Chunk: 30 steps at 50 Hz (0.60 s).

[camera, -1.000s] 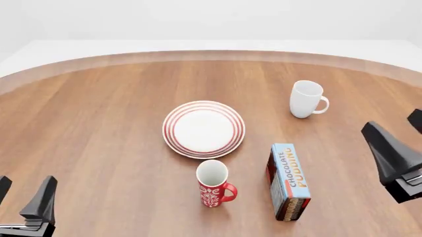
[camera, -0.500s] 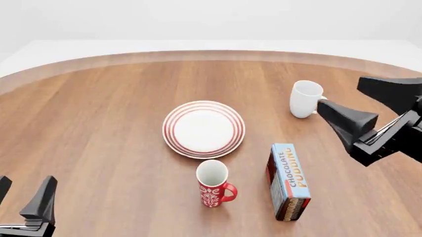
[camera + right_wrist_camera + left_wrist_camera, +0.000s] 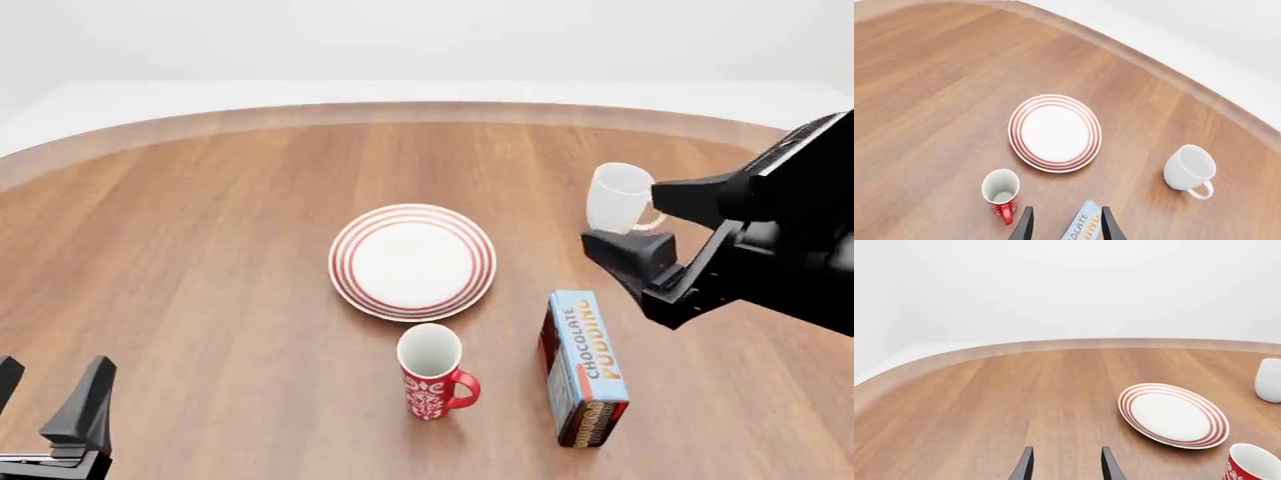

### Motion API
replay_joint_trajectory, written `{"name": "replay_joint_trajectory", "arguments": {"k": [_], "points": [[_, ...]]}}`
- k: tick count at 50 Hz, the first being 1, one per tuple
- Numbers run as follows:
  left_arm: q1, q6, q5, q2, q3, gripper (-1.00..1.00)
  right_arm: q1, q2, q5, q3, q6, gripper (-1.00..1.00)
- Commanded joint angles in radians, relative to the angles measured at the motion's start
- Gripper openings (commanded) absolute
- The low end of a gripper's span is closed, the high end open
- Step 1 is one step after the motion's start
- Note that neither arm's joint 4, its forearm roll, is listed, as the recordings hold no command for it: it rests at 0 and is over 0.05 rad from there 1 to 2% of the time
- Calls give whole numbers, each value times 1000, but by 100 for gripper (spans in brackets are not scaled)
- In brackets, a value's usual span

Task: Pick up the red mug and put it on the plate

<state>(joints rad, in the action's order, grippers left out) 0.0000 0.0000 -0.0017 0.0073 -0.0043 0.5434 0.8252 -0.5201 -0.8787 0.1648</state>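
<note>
The red mug (image 3: 431, 375) stands upright on the table, just in front of the plate (image 3: 412, 262), handle to the right. The plate is bare. Both also show in the right wrist view, mug (image 3: 1001, 192) and plate (image 3: 1055, 132), and in the left wrist view, mug (image 3: 1253, 465) and plate (image 3: 1173, 415). My right gripper (image 3: 622, 215) is open and empty, held above the table to the right of the plate, well apart from the red mug. My left gripper (image 3: 51, 385) is open and empty at the near left edge.
A plain white mug (image 3: 618, 200) stands at the back right, partly behind the right gripper. A chocolate pudding box (image 3: 585, 370) stands to the right of the red mug, below the right arm. The round wooden table's far edge (image 3: 427, 110) curves across the back.
The right arm has swung in from the right edge, leftward and up over the table, to between the white mug and the box. The left arm, mugs and plate have not moved.
</note>
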Motion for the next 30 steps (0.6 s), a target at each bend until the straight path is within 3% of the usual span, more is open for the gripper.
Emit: {"name": "replay_joint_trajectory", "arguments": {"k": [1,30], "points": [[0,0,0,0,0,100,34,56,-51,-32,-8,100],[0,0,0,0,0,100,131,131,-65,41,-48,100]]}}
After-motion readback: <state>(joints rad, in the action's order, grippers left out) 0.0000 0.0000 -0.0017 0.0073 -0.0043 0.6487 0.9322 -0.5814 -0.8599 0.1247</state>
